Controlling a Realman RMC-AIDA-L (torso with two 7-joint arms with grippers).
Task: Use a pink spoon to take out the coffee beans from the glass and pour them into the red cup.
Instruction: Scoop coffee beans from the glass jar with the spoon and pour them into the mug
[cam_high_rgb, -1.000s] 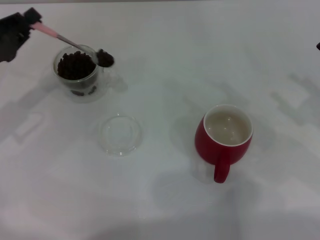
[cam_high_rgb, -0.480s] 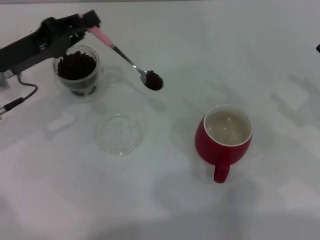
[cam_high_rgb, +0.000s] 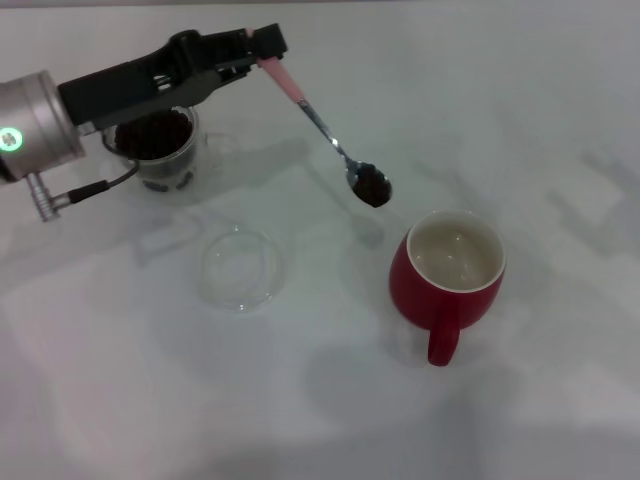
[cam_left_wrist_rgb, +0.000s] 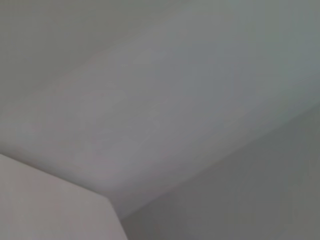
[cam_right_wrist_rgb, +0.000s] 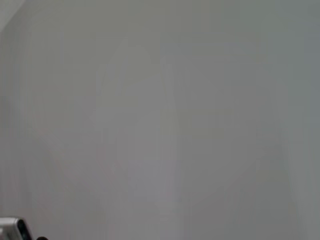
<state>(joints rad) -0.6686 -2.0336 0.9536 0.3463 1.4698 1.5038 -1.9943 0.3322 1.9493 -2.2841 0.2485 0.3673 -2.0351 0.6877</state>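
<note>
No writing can be read anywhere. The left gripper (cam_high_rgb: 262, 45) is clamped on the pink spoon (cam_high_rgb: 322, 124), whose bowl of coffee beans (cam_high_rgb: 372, 187) hangs just up-left of the red cup (cam_high_rgb: 451, 268). Farther left of the cup, the arm partly hides the glass (cam_high_rgb: 157, 148); the right gripper is out of sight.

A plain white table (cam_high_rgb: 560, 110) under soft, even light.

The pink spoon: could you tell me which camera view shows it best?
The head view: the pink spoon shows whole there, held at its handle end by the left gripper, its bowl loaded with coffee beans beside the red cup. Both wrist views show only blank pale surfaces, no spoon.
</note>
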